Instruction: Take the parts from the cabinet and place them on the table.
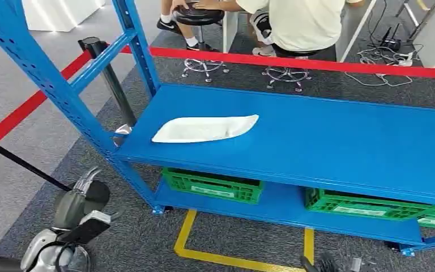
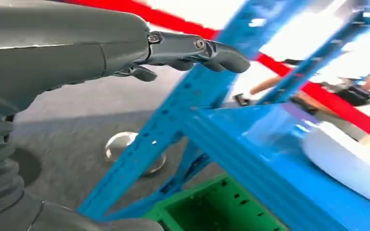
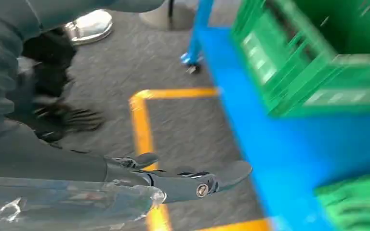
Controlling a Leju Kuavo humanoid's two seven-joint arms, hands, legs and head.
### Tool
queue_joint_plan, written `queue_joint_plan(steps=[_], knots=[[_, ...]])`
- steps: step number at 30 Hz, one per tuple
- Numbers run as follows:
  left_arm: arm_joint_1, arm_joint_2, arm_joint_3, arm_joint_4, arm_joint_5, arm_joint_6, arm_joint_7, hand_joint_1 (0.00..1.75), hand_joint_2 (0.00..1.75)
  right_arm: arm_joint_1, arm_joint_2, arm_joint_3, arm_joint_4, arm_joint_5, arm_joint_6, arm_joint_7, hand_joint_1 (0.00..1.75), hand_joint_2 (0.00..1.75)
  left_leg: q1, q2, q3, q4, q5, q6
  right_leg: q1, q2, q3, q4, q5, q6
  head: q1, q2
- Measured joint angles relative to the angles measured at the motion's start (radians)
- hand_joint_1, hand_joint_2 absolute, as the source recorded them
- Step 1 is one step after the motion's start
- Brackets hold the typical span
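My left hand (image 1: 88, 190) hung low at the near left, just off the front left post of the blue metal shelving rack (image 1: 317, 141), holding nothing. In the left wrist view my left hand (image 2: 125, 53) had its dark fingers (image 2: 197, 50) stretched out and apart, touching nothing, with the rack's perforated blue upright behind them.

My right hand (image 3: 173, 180) was down by the floor (blurry view), fingers extended, nothing between them; a clear plastic wrap (image 3: 67, 204) covered part of the arm beside it. It hovered over the yellow floor tape (image 3: 142, 125), near the rack's bottom shelf.

The white flat leaf-shaped part (image 1: 204, 129) lay on the rack's middle shelf, toward its left end, well apart from both hands. In the left wrist view the same white part (image 2: 351, 161) sat on the blue shelf.

Green plastic crates (image 1: 212, 186) sat on the bottom shelf, one left, more right. A red barrier tape (image 1: 294, 61) ran behind the rack; a person in a pale shirt (image 1: 303, 22) sat on a stool beyond it.
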Motion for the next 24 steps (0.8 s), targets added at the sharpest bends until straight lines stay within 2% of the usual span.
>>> queue_joint_plan(steps=[7, 14, 19, 24], knots=[[-0.055, 0.021, -0.066, -0.010, -0.155, 0.052, 0.079, 0.00, 1.75, 0.008, -0.010, -0.014, 0.042, 0.063, -0.099, 0.120, 0.00, 1.75, 0.000, 0.000, 0.000, 0.000, 0.000, 0.000, 0.000, 0.000, 0.000, 0.000, 0.000, 0.000, 0.000, 0.000], [-0.127, 0.037, -0.132, -0.003, -0.315, 0.106, 0.209, 0.00, 1.75, 0.012, -0.011, -0.016, 0.063, 0.132, -0.163, 0.220, 0.00, 1.75, 0.000, 0.000, 0.000, 0.000, 0.000, 0.000, 0.000, 0.000, 0.000, 0.000, 0.000, 0.000, 0.000, 0.000], [-0.174, 0.043, -0.166, 0.005, -0.411, 0.137, 0.318, 0.00, 1.75, 0.012, -0.011, -0.016, 0.070, 0.179, -0.185, 0.269, 0.00, 1.75, -0.003, 0.000, -0.002, 0.003, -0.001, 0.003, -0.003, 0.000, 0.000, 0.000, 0.002, 0.003, 0.000, 0.000], [-0.204, 0.044, -0.189, 0.013, -0.457, 0.167, 0.350, 0.00, 1.75, 0.012, -0.011, -0.016, 0.076, 0.199, -0.193, 0.282, 0.00, 1.75, -0.008, 0.000, -0.005, 0.009, -0.006, 0.011, -0.007, 0.000, 0.000, 0.000, 0.000, 0.009, 0.000, 0.000]])
